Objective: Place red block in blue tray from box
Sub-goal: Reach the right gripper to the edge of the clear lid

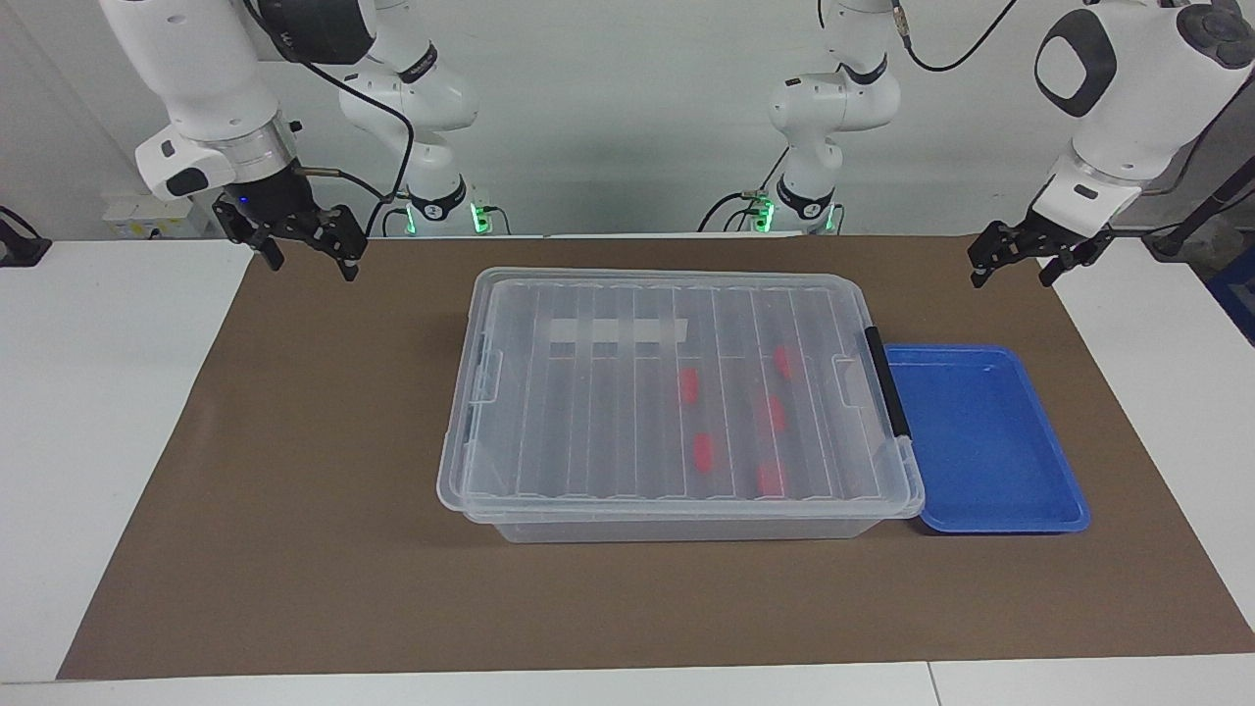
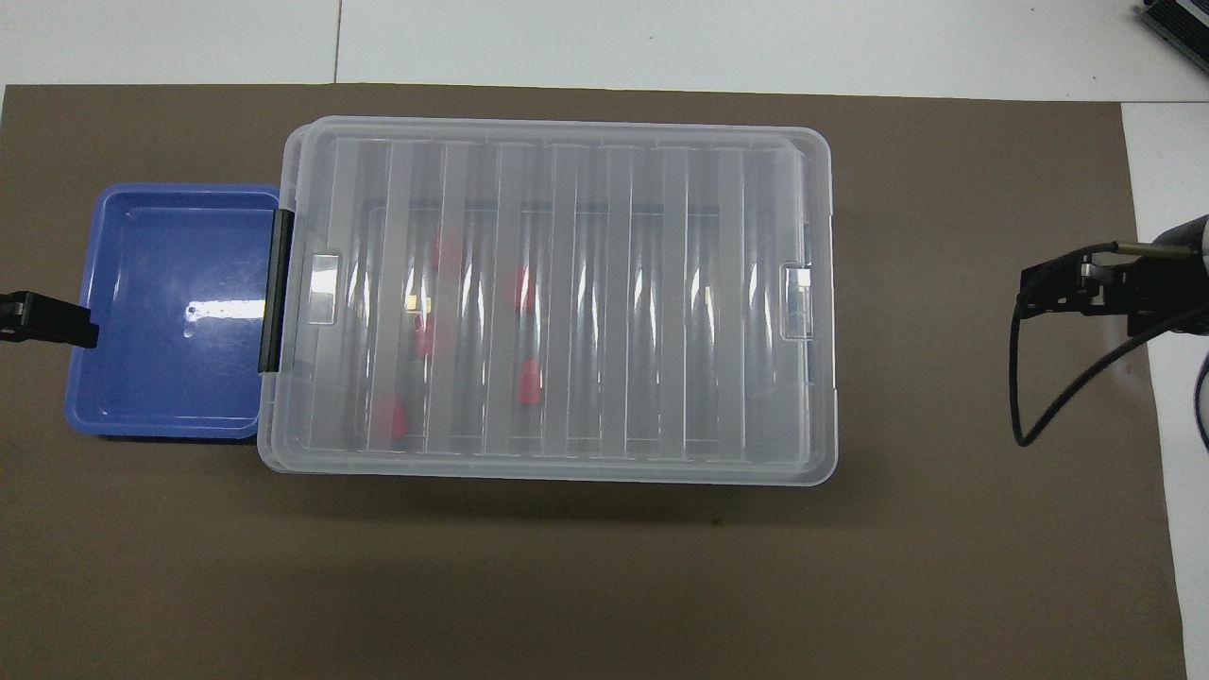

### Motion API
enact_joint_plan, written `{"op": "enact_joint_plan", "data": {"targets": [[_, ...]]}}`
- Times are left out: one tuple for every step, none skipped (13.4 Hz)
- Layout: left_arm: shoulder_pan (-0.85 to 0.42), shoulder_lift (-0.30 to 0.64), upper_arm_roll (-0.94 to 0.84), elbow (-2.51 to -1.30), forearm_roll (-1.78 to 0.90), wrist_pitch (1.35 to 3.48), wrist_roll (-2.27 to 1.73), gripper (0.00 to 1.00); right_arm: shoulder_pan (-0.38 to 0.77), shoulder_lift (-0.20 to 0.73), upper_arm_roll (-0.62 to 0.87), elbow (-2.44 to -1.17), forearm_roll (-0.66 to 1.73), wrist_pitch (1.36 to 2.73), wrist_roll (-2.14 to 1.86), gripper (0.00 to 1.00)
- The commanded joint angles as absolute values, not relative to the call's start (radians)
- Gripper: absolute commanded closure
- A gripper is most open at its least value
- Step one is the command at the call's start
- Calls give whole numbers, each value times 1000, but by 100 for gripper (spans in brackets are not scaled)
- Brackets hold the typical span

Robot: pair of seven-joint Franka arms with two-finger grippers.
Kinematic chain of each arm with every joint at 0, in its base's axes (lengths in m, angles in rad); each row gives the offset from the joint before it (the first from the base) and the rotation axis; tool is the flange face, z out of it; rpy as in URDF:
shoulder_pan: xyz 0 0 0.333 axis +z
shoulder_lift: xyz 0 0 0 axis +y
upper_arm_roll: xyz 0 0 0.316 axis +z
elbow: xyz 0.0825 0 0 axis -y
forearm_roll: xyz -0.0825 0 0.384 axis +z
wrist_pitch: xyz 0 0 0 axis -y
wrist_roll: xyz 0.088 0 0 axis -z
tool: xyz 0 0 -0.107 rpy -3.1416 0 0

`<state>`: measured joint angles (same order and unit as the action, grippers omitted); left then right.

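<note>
The box point(image 1: 588, 412) point(image 2: 586, 189), a clear bin, stands mid-mat with its ribbed lid on. Several red blocks show through the lid, among them one point(image 1: 689, 386) point(image 2: 521, 286) nearer the middle. All lie in the half toward the left arm's end. The empty blue tray point(image 1: 980, 441) point(image 2: 170, 378) lies against the box's latch end. My left gripper point(image 1: 1012, 275) hangs open in the air beside the tray, holding nothing. One of its fingers point(image 2: 52, 319) shows at the tray's edge in the overhead view. My right gripper point(image 1: 310, 265) point(image 2: 1039, 293) hangs open over the mat at the right arm's end.
A black latch point(image 1: 887, 382) point(image 2: 275, 288) clips the lid at the tray end. A pale strip point(image 1: 616, 330) shows through the lid in the facing view. The brown mat point(image 1: 294, 549) covers most of the white table, with bare mat around the box.
</note>
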<state>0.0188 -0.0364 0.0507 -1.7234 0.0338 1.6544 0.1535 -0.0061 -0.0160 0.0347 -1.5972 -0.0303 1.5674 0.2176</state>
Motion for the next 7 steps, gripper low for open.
{"op": "enact_joint_plan", "data": {"targets": [[20,-66,52,-1758,40,1672,155,0,-18,-37,40,-1626,-14,1582,184,0],[20,-66,52,-1758,40,1672,155,0,-18,-37,40,-1626,-14,1583,183,0],[20,-66,52,-1758,40,1672,155,0,-18,-37,40,-1626,-14,1586,175,0],[20,-64,52,-1758,40,1672,155,0,-17,-37,40,-1634,-14,1612,152,0],[20,-64,52,-1758,40,1672,155,0,-12,-43,40,-1653,-14,1643,146,1],[20,-66,52,-1758,40,1672,155,0,-5,-43,41,-1661,-14,1669,150,6],[20,-66,52,-1758,40,1672,155,0,14,-37,41,-1670,-15,1689,155,10]]}}
